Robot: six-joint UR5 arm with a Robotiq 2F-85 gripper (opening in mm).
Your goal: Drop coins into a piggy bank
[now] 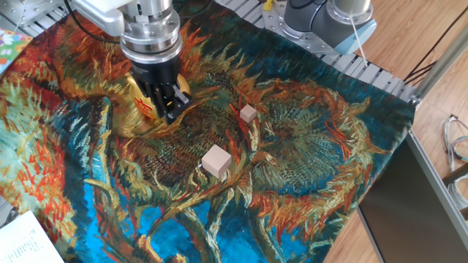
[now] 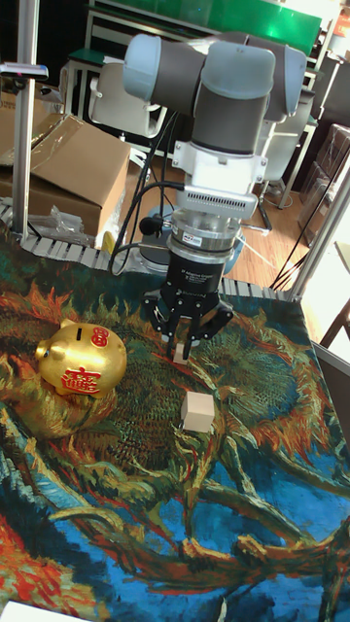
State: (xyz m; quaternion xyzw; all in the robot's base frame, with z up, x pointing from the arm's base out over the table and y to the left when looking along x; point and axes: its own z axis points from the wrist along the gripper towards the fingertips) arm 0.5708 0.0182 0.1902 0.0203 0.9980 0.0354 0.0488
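The hand (image 2: 188, 342) hangs above the painted cloth (image 1: 307, 146) that covers the counter, fingers pointing straight down and drawn close together at the tips. Whether a coin is pinched between them I can't tell; nothing shows there, and a coin would be too small to make out from where I stand.

The piggy bank (image 2: 80, 357) sits on the cloth off to one side of the hand. From the tall fixed view there is open cloth between them, with the bank's back lower than the fingertips. From the other camera the hand sits right in front of the bank and hides most of it, so only a gold edge with red marks peeks out beside the fingers.

Two pale wooden cubes lie on the cloth as well: the smaller cube (image 1: 248, 113) a little way off, and the larger cube (image 1: 216, 161) farther out toward the front of the cloth. Neither is touched.

I see no loose coins anywhere on the cloth, and no way to tell how many are already inside. My guess is the job sits mid-way: the hand is well off to the side of the slot, and a drop isn't visibly under way
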